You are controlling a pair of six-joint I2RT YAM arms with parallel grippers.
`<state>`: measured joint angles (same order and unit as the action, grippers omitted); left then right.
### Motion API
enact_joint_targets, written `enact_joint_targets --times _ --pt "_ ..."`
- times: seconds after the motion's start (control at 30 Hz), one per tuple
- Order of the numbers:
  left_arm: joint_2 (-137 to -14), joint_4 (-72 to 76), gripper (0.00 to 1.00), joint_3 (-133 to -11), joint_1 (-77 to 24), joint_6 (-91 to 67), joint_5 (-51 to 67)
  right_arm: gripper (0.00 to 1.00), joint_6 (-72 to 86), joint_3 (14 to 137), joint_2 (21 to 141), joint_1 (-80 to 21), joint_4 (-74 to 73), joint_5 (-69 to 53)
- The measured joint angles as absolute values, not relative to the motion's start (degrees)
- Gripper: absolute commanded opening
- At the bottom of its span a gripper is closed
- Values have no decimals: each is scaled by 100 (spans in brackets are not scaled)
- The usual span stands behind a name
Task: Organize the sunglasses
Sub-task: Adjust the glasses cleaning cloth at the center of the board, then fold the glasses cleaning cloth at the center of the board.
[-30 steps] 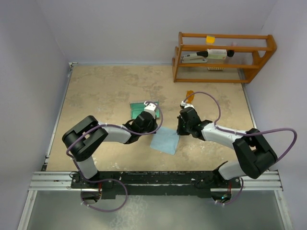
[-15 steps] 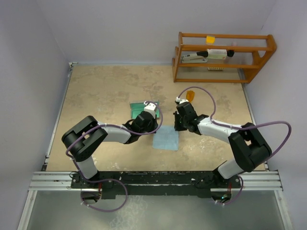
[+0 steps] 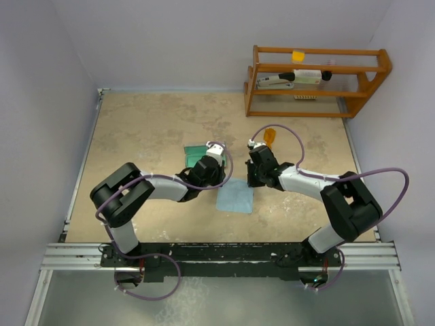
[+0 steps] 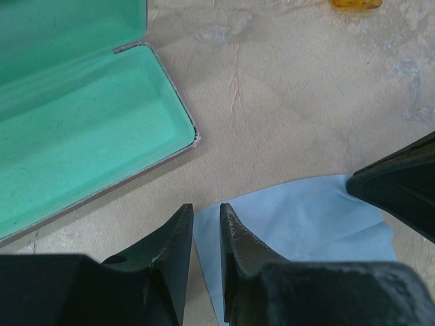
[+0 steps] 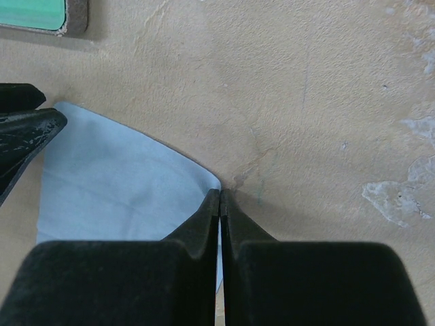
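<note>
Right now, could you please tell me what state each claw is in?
Left claw: slightly open, tips over the blue cloth's edge.
Right claw: closed, pinching the cloth's corner.

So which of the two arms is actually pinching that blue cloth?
The right arm: its jaws are shut on one corner of the blue cloth. The left arm has its jaws slightly apart at another corner.

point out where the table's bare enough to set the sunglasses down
Bare table runs wide from the left wall to the open case, and along the back wall left of the wooden rack. Crowded in the middle: case, blue cloth, left gripper, right gripper and the sunglasses sit close together.
</note>
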<state>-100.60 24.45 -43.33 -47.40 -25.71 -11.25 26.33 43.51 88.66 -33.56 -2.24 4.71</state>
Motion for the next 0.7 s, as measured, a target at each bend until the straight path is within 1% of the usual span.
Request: enact_joint_targets --times 0.4,0.5,0.7 --pt "-10261 2443 20 -4458 -4740 -2539 -1083 0 2635 4381 8888 -3356 -228 469" --pt "-10259 2438 13 -4458 -4740 -2539 -1076 0 2635 4397 8888 -3356 -226 469" --pt "-10259 2423 8 -4453 -4740 -2543 -1068 0 2637 4403 8888 -3356 -226 469"
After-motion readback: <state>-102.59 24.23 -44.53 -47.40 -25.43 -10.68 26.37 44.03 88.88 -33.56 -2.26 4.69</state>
